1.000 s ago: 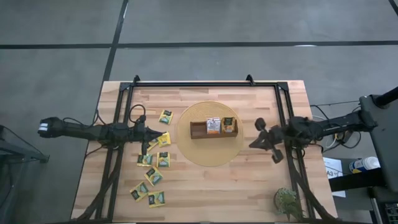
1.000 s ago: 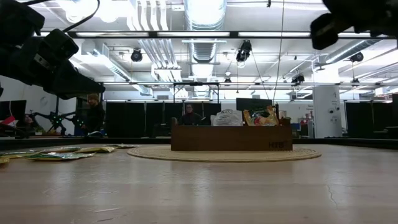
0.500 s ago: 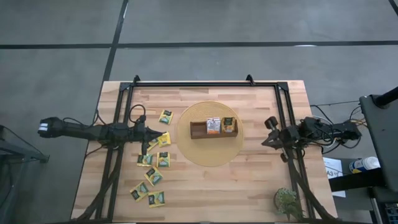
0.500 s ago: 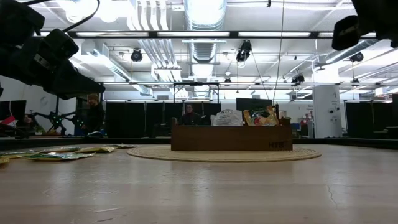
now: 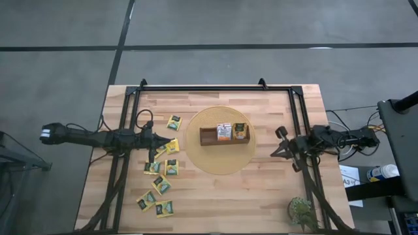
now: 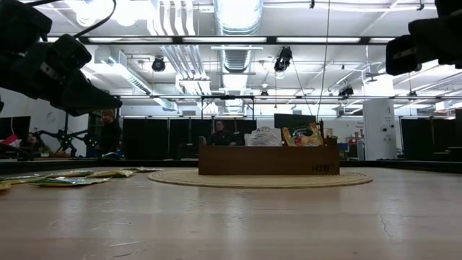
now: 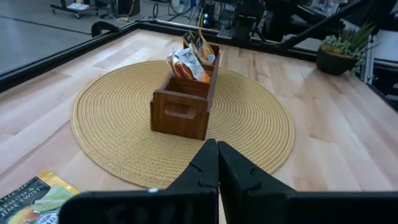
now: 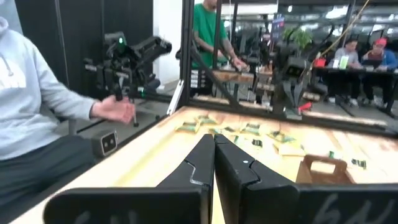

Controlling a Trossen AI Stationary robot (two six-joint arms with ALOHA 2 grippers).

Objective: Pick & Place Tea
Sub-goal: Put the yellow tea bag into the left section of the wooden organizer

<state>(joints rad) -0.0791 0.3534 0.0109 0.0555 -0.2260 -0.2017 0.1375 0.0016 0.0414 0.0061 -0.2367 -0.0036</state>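
Several yellow-green tea packets lie flat on the table's left half, and one lies farther back. More packets, white with orange and orange, stand in the wooden tray on a round woven mat. My left gripper is shut and empty. It hovers over packets at the back of the group, pointing at the tray. My right gripper is shut and empty. It hangs above bare wood to the right of the mat, well above the table in the low view.
A small potted plant stands at the near right corner. Black frame rails run along the table's left, right and far sides. In the right wrist view a person in a grey sleeve sits by the table's near side.
My right arm has drawn back toward the table's right edge, away from the mat, then eased a little way back toward it. Its gripper has stayed shut and high above the table.
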